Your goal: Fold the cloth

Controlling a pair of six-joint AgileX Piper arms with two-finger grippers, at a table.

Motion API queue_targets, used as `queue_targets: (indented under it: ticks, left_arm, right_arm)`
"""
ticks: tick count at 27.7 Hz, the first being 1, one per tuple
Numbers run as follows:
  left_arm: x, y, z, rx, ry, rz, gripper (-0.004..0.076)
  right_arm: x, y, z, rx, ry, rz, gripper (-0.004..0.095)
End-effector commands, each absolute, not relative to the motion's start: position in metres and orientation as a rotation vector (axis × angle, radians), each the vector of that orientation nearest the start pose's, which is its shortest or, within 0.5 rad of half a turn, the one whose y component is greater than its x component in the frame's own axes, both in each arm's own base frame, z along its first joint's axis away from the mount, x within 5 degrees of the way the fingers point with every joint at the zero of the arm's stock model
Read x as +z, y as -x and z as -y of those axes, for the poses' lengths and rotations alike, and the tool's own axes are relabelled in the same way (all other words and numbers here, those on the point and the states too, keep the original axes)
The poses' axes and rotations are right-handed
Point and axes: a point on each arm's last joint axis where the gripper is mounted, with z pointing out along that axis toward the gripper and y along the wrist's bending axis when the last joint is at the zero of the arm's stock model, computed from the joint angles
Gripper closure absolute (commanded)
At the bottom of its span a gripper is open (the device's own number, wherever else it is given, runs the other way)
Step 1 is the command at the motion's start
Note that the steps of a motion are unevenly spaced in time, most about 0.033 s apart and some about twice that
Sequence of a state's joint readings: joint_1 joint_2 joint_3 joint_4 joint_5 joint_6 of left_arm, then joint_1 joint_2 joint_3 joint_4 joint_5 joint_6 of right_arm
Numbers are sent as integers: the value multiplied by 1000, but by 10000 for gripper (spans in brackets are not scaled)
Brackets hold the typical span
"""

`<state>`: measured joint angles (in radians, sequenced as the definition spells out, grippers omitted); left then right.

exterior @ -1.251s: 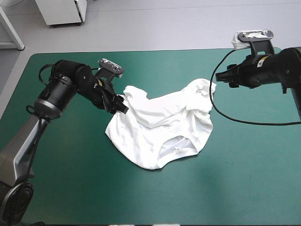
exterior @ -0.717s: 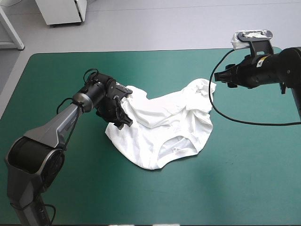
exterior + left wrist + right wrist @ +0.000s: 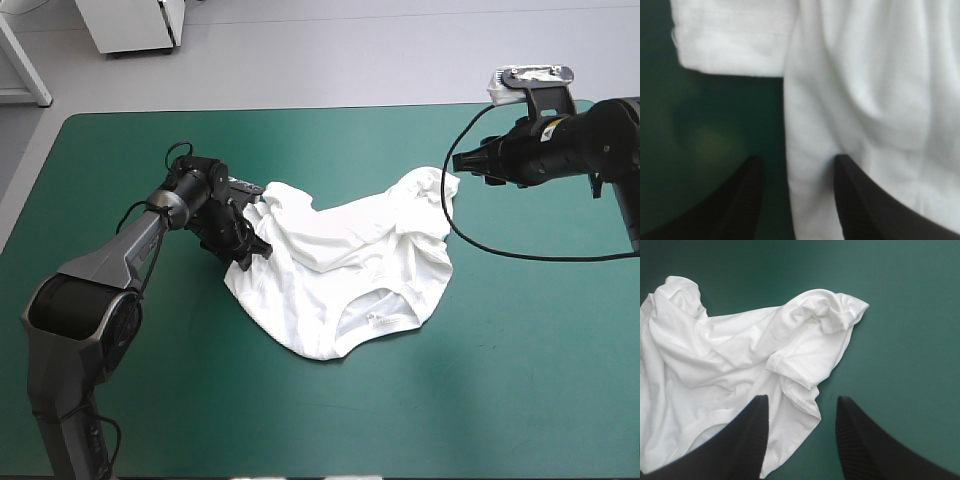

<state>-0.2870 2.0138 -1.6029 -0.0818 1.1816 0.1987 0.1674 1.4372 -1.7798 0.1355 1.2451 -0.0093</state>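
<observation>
Since the earlier frames, the left gripper (image 3: 247,256) has turned at the wrist and moved down to the cloth's edge. The right gripper (image 3: 458,160) and the T-shirt (image 3: 350,270) have kept their places.

Table: the teal-green cover (image 3: 520,380) fills most of the high view.

T-shirt: white, crumpled and partly spread, lying near the table's middle. Its neck opening (image 3: 375,310) faces 6 o'clock. One sleeve (image 3: 425,185) is bunched at 1 o'clock.

Left gripper (image 3: 797,159): released, fingers apart. It sits at the T-shirt's 9 o'clock edge, and a strip of the white cloth (image 3: 865,75) runs between the fingers over the cover (image 3: 715,125).

Right gripper (image 3: 802,400): released, fingers apart. It hangs just beyond the bunched sleeve at the T-shirt's (image 3: 740,350) 2 o'clock, above bare cover (image 3: 900,300), holding nothing.
</observation>
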Motion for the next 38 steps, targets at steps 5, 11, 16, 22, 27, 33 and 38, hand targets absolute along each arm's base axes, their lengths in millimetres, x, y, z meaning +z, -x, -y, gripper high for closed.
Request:
queue_targets:
  ticks: [5,11,16,22,27,33,38]
  left_arm:
    - [199,-390,136,-166,-688,-3014,733]
    - [198,-390,135,-146,-696,-3012,733]
    - [200,-389,135,-154,-695,-3018,733]
    - [200,-387,135,-160,-704,-3033,733]
    - [200,-387,136,-172,-699,-3034,733]
    - [200,-386,138,-213,-687,-3037,733]
    - [200,-387,138,-214,-693,-3031,733]
  right_arm:
    - [468,-274,-59,277,219,-2351,505]
    - [397,-281,-85,260,405,-2567,503]
    - [347,-288,-107,180,545,-2649,340]
    - [312,-306,-111,157,486,-2773,258]
    - [289,-326,-119,166,493,-2764,266]
    - [262,-342,-111,91,461,-2827,308]
    - [256,-352,-95,95,386,-2835,319]
